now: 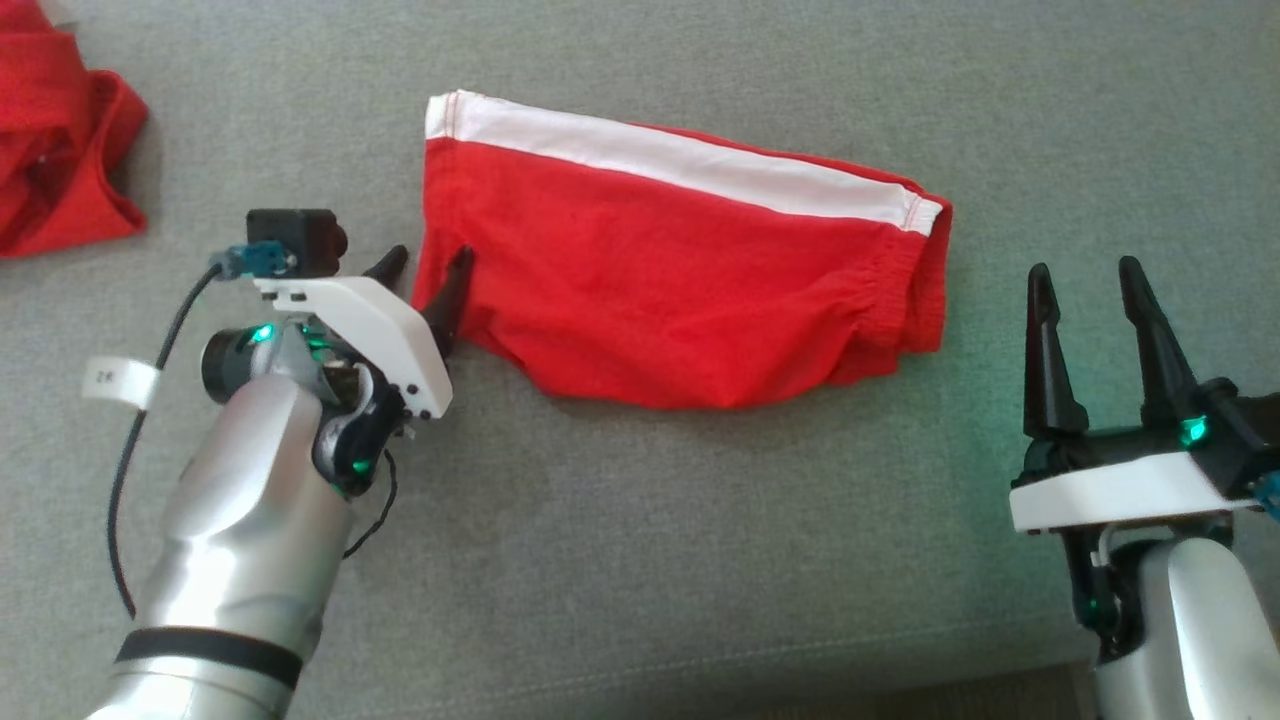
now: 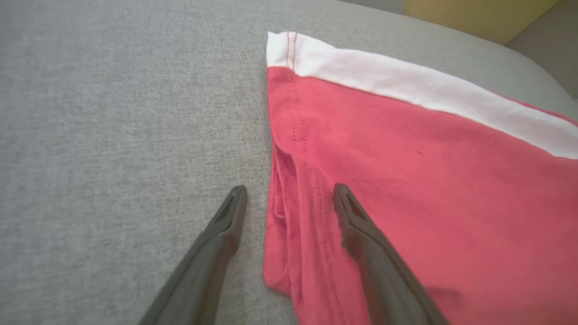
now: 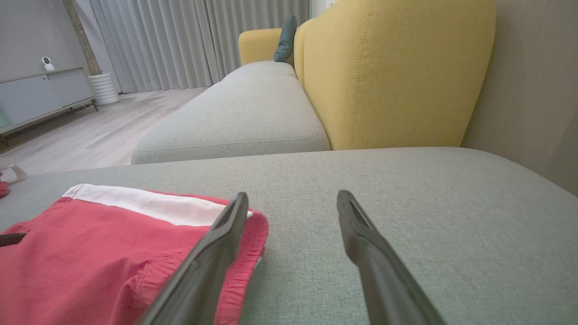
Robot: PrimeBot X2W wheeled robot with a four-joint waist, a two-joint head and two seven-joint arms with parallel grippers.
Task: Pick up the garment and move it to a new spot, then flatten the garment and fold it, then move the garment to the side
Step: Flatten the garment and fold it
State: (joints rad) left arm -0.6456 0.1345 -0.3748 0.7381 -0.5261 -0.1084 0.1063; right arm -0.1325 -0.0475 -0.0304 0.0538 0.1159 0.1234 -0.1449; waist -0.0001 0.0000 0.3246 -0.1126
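A pair of red shorts with a white side stripe (image 1: 660, 265) lies folded on the grey cushion (image 1: 640, 520). My left gripper (image 1: 430, 270) is open at the shorts' left hem; one finger rests over the red cloth (image 2: 406, 180), the other over bare cushion beside it. In the left wrist view that gripper (image 2: 289, 192) straddles the hem edge. My right gripper (image 1: 1085, 275) stands open to the right of the waistband end, apart from it. In the right wrist view the gripper (image 3: 292, 196) hangs above the cushion with the shorts (image 3: 90, 243) at lower left.
Another red garment (image 1: 55, 150) lies bunched at the far left of the cushion. A yellow backrest (image 3: 393, 67) rises behind the seat. The cushion's front edge (image 1: 700, 670) runs along the bottom of the head view.
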